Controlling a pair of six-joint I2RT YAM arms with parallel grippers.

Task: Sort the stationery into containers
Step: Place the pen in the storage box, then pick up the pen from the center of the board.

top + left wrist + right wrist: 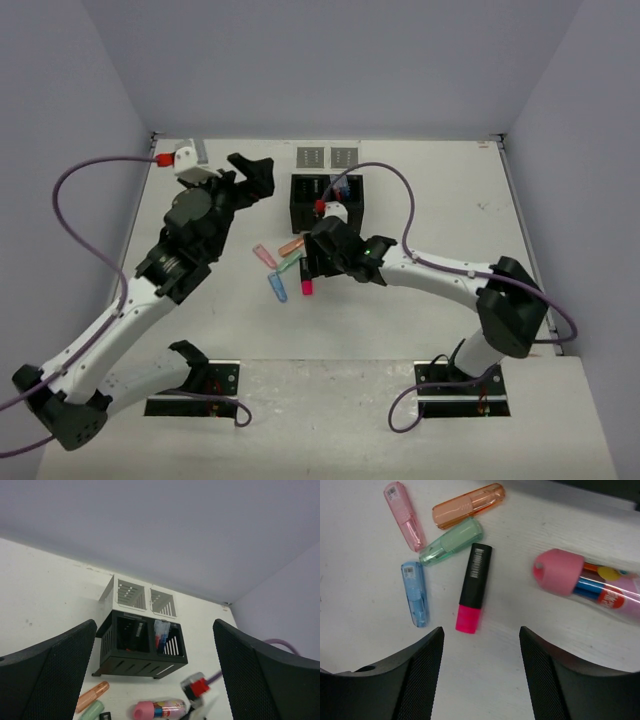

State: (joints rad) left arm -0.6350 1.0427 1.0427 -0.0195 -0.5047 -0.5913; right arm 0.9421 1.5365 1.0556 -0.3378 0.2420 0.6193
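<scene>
A black, pink-tipped highlighter (474,582) is lying on the bench (360,610) in front of the black box (135,659); your right hand (481,640) is hovering above it, spread wide.

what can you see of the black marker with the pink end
The marker is a short, plastic-looking stick: a matte black barrel with a white barcode label and a bright pink end. It lies flat on the white table, pink end toward the open right claw, which does not touch it. Its black end sits right by the green highlighter; whether they touch cannot be told. The blue highlighter lies apart beside it.
</scene>
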